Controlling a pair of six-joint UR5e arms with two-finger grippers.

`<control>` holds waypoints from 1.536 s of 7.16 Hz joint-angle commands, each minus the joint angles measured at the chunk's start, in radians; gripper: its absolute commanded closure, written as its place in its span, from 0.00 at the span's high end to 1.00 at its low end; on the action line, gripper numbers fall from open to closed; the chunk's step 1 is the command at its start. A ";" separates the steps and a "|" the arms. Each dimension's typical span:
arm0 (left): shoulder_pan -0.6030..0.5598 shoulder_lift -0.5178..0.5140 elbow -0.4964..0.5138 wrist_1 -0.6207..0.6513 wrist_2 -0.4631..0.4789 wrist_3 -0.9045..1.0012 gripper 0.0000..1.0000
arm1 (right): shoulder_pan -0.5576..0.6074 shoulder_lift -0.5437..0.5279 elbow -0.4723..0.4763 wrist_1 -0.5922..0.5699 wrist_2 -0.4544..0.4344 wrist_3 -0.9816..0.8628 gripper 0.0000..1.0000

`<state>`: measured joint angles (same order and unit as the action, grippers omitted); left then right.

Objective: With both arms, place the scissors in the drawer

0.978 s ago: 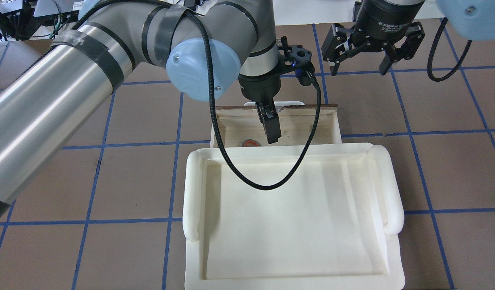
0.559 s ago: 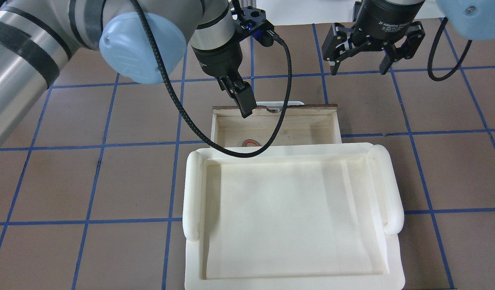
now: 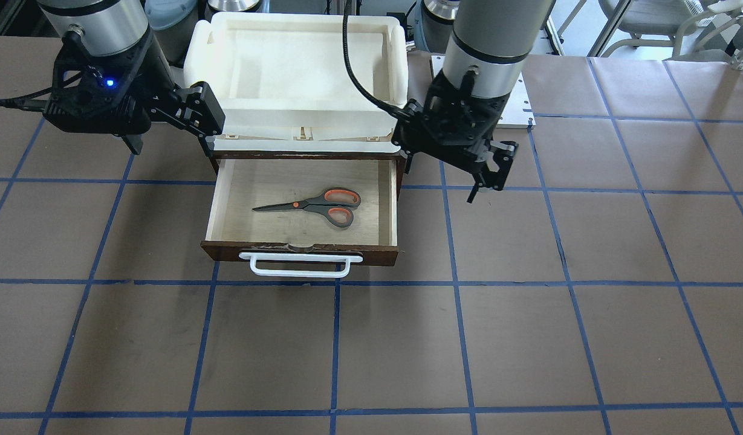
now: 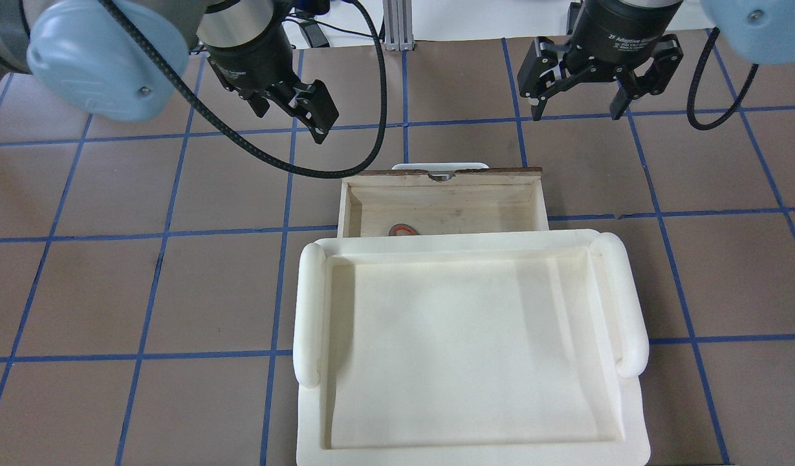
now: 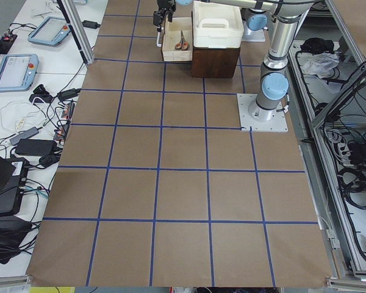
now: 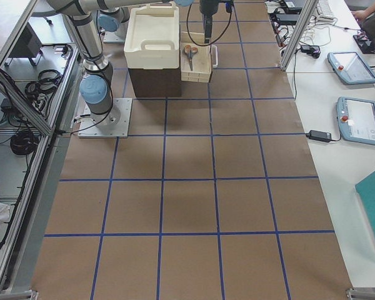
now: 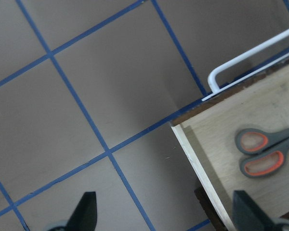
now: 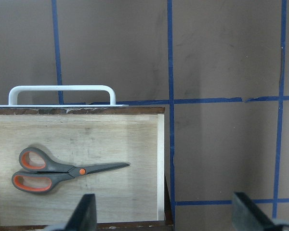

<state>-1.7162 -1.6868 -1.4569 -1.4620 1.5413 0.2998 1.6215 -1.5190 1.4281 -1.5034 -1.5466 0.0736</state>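
Observation:
The scissors [image 3: 314, 205] lie flat on the plywood floor of the open drawer [image 3: 298, 249], blades pointing to my right. The right wrist view shows them whole [image 8: 53, 172]. Overhead, only one orange-lined handle loop [image 4: 402, 230] shows past the tray's edge. My left gripper [image 4: 292, 120] is open and empty, hovering over the table beyond the drawer's left corner [image 3: 453, 163]. My right gripper [image 4: 578, 111] is open and empty, hovering beyond the drawer's right corner [image 3: 168, 136].
A white plastic tray [image 4: 310, 310] sits on the dark cabinet above the drawer and hides the drawer's rear part from overhead. The drawer's white bar handle [image 3: 298, 269] faces away from me. Brown table with blue grid lines all around.
My left gripper has risen out of the drawer and moved left and away from it, its cable following. The scissors stay in the drawer. The right arm has not moved.

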 commanded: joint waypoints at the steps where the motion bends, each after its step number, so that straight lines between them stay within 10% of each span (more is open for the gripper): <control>1: 0.078 0.086 -0.077 0.043 0.034 -0.083 1.00 | 0.001 -0.001 0.000 0.000 0.008 0.000 1.00; 11: 0.084 0.133 -0.031 -0.038 0.057 -0.309 1.00 | 0.000 -0.001 0.000 0.002 -0.001 0.000 1.00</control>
<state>-1.6338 -1.5497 -1.4919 -1.5001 1.6033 -0.0068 1.6222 -1.5202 1.4281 -1.5018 -1.5451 0.0737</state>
